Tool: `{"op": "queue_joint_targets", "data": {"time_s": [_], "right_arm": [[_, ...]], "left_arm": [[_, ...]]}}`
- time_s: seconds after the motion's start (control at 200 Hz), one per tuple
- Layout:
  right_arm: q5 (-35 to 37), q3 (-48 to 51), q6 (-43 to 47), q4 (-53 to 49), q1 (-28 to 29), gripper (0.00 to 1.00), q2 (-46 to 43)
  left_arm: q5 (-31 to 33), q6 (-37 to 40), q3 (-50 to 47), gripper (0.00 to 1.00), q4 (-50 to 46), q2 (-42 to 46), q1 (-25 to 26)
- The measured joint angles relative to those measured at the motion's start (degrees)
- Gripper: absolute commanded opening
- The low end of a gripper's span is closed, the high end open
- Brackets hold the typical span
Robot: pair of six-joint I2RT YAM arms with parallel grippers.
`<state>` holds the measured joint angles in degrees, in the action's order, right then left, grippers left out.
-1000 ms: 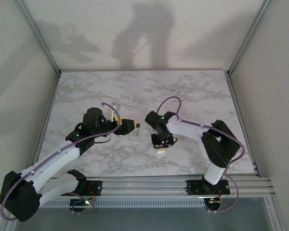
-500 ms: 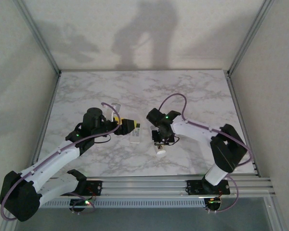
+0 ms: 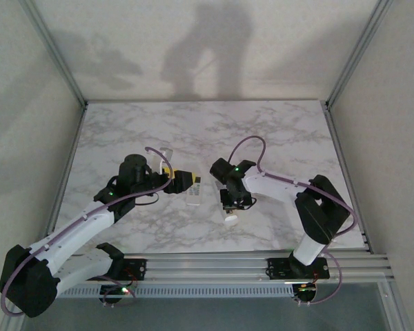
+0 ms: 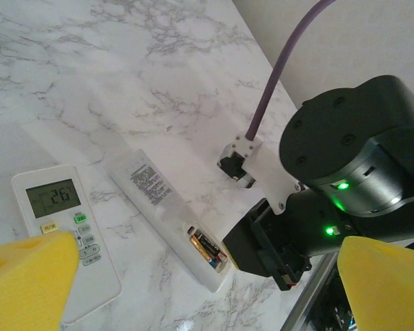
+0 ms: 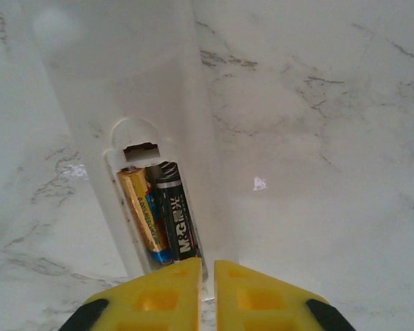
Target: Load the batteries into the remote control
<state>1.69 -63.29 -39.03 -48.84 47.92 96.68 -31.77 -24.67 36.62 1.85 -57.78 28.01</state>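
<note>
Remote control: The remote control (image 4: 152, 189) lies face down on the table (image 3: 262, 131), with its battery slot open.
Batteries: 2 batteries (image 5: 159, 210) lie side by side in the slot, 1 gold and 1 dark.
Right gripper: The right gripper (image 5: 208, 286) hangs just over the slot end. Its yellow pads are pressed almost together, with nothing between them.
Left gripper: The left gripper (image 3: 184, 181) has its pads far apart and holds nothing. It waits near the other remote (image 4: 62, 234), the short one with a little screen.
What changed: In the last second the right arm swung its elbow out to the side, then came part of the way back. Its gripper stayed over the same end of the remote. The left arm did not move.
What that means: Both batteries look to be in. I think the right arm is pushing or checking them. The slot has no lid on it yet, so closing it may be the next job.
</note>
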Motion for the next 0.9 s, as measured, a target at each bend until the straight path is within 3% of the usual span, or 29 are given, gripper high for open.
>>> {"op": "queue_joint_targets", "data": {"time_s": [0.901], "right_arm": [[0.9, -2.1, 0.3, -1.6, 0.7, 0.11, 0.5]], "left_arm": [[0.0, 0.0, -0.6, 0.96, 0.0, 0.0, 0.0]]}}
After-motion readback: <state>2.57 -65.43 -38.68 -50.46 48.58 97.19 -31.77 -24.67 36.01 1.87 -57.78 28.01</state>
